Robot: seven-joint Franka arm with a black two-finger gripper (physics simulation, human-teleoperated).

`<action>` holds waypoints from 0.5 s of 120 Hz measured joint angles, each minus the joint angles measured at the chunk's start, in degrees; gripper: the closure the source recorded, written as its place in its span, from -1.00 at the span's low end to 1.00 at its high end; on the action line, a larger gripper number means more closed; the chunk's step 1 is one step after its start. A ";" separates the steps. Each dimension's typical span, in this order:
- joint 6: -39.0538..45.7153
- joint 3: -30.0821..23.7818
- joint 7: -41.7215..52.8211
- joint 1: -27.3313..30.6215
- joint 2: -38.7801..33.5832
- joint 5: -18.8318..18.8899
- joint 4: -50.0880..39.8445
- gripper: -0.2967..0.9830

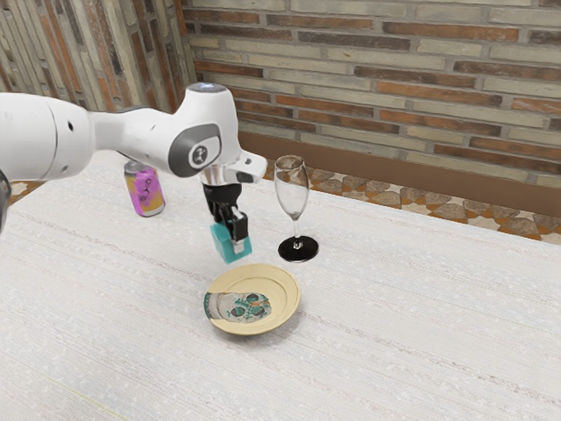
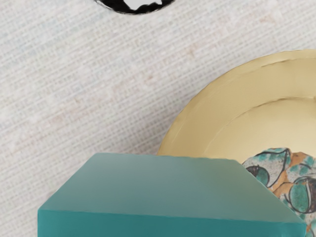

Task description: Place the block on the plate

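Note:
In the exterior view my black gripper (image 1: 232, 237) points down, shut on the teal block (image 1: 230, 250) with a finger on either side of it. The block is just behind the rim of the yellow plate (image 1: 285, 307), which has a skull picture on it. In the wrist view the teal block (image 2: 163, 190) is large and close, hiding part of the plate (image 2: 222, 106) beyond it.
A wine glass (image 1: 293, 193) with a black foot stands near the gripper, toward the exterior view's right. A pink and yellow can (image 1: 145, 191) stands toward the exterior view's left. The glass's black foot (image 2: 128, 9) shows in the wrist view.

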 joint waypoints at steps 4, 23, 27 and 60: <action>-0.50 -0.21 -0.33 -0.43 -0.82 -0.07 -0.93 0.01; -1.59 -0.63 -1.79 -2.66 -2.13 -0.36 -4.76 -0.01; -1.68 -0.61 -2.10 -3.30 -1.98 -0.40 -4.95 -0.01; -0.40 -0.67 -4.08 -5.43 0.15 -1.08 -8.37 -0.02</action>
